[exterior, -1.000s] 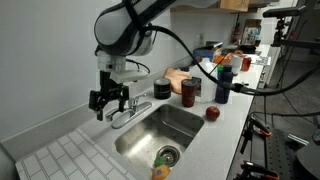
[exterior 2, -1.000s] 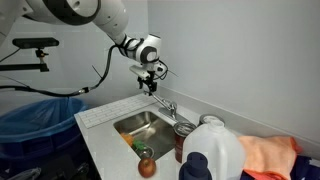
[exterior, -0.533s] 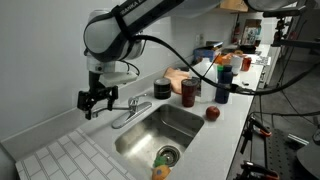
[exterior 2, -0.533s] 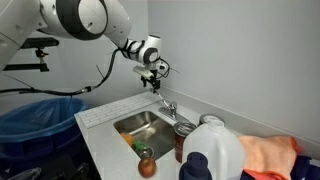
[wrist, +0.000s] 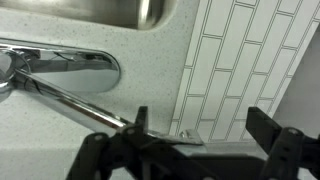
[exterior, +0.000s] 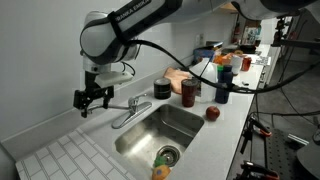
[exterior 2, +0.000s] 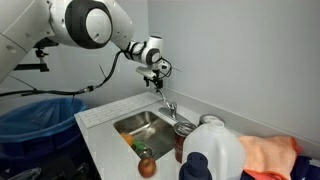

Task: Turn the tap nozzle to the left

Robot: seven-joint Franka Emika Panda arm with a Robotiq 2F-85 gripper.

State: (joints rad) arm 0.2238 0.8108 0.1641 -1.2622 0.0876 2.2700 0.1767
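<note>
Tap nozzle (exterior: 128,117) over pale counter (exterior: 60,152), steel sink (exterior: 190,120), white wall (exterior: 40,60)

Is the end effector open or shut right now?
Open. In the wrist view the end effector has its fingers standing wide apart, with nothing clamped between them.

Plain white wall (exterior: 35,50) behind a pale tile-patterned countertop (exterior: 50,155), a blue bin (exterior 2: 35,115) beside it.
</note>
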